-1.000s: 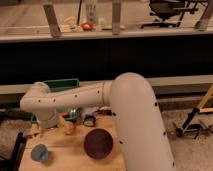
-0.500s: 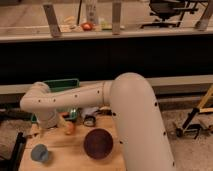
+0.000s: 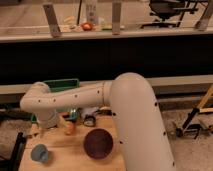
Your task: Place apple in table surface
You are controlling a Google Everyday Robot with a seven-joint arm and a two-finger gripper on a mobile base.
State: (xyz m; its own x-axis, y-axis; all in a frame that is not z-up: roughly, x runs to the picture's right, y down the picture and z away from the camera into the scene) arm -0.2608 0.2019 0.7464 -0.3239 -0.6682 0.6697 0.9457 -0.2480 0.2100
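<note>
The apple [image 3: 69, 128] is small and orange-red, at the back left of the light tan table surface [image 3: 67, 159]. I cannot tell whether it rests on the wood or hangs just above it. My gripper [image 3: 64, 121] is at the end of the white arm [image 3: 75, 100], which reaches left and bends down. The gripper is right at the apple's upper left, partly hidden by the wrist.
A dark maroon bowl [image 3: 98, 143] sits right of the apple. A blue-grey cup [image 3: 40, 152] stands at the front left. A green bin [image 3: 62, 84] is behind the arm. A small dark object [image 3: 90, 120] lies at the table's back edge. A yellow-and-black stand [image 3: 197, 117] is on the right.
</note>
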